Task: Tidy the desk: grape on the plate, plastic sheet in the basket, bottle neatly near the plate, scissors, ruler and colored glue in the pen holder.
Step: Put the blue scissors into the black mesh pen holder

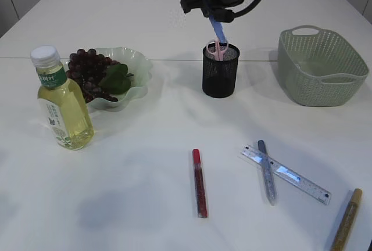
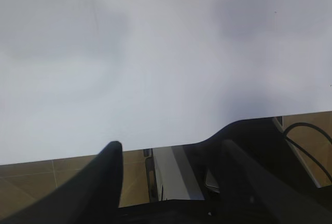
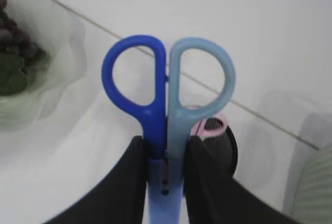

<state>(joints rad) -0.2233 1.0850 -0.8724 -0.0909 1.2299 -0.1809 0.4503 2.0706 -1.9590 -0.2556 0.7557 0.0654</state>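
Right pincer [image 3: 165, 164] clamps blue scissors [image 3: 166, 94] over the pen holder [image 1: 221, 71]; left pincer [image 2: 171, 162] gapes, holding nothing.

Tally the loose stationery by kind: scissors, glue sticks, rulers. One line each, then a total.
Scissors: 2, the blue scissors held over the pen holder, the pink scissors inside it
Glue sticks: 3, red glue, blue glue, gold glue
Rulers: 1, the ruler
Total: 6
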